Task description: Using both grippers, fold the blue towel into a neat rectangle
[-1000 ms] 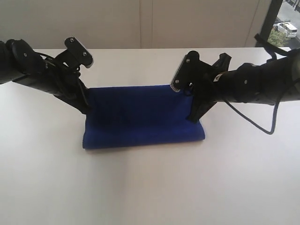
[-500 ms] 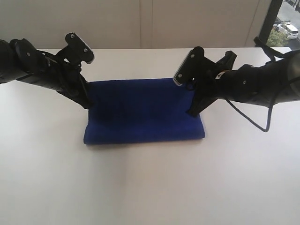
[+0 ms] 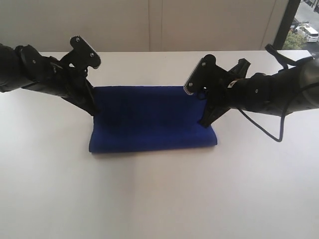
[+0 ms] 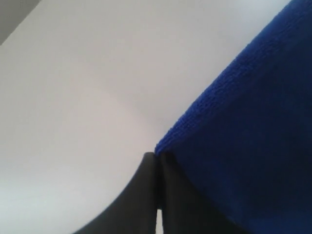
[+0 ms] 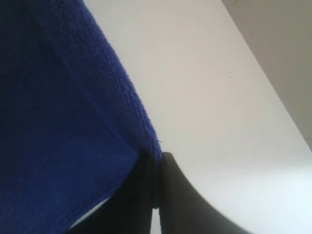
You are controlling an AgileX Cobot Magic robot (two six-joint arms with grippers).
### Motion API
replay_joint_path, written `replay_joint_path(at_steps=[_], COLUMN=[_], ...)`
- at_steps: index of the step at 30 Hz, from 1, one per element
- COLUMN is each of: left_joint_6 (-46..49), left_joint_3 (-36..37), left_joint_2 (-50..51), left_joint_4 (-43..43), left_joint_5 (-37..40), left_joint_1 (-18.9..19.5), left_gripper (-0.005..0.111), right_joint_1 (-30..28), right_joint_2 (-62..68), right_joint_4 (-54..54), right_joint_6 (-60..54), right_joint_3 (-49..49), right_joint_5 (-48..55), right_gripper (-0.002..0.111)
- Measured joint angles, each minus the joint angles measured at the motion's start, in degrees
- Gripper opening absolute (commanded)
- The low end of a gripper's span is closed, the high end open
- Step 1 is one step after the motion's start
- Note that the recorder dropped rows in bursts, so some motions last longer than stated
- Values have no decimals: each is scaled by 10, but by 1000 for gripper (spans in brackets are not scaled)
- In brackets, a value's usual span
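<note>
The blue towel (image 3: 149,119) lies doubled on the white table (image 3: 159,199), its fold towards the near side. Its upper layer rises to a far edge stretched between the two arms. My left gripper (image 3: 93,112) is shut on that layer's left end. In the left wrist view the towel (image 4: 253,122) meets the tips of the left gripper (image 4: 157,156), whose jaws are pressed together. My right gripper (image 3: 204,122) is shut on the right end. In the right wrist view the towel (image 5: 58,122) runs in between the closed jaws of the right gripper (image 5: 158,161).
A pale wall (image 3: 149,25) stands behind the table's far edge. A window (image 3: 304,30) shows at the top right. A black cable (image 3: 269,132) loops down from the right arm onto the table.
Both grippers have shifted a little towards the far side, taking the held towel edge with them. The right arm has dropped slightly. Both grips stayed closed.
</note>
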Motion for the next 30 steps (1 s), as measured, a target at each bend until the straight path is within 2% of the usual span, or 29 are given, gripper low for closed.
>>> replay_joint_path(at_steps=[6,15,24,26,27,28,29,30], left_joint_6=[-36,-39,-40,-40,-40,-40,-40,-41], left_joint_3=[0,-6,-6,-6,-6,-6,-6,-6], left_joint_2=[24,39,52,52,52,52,52,52], left_joint_4=[0,0,0,0,0,0,0,0], left_joint_5=[-13,-59,-77,-86,-87,-89,-91,-94], left_joint_1=[0,-20,-21,-21,-21,-21,-21,-21], left_gripper=[0,0,2,13,24,30,42,47], right_joint_1=[0,0,0,0,0,0,0,0], right_joint_2=[0,0,21,23,23,23,23,23], right_joint_4=[0,1,2,2,2,2,2,2], right_joint_6=[0,0,0,0,0,0,0,0], right_joint_3=[0,0,0,0,0,0,0,0], right_joint_5=[-5,-8,-27,-28,-30,-32,-33,-34], right_gripper=[1,1,1,7,16,20,32,38])
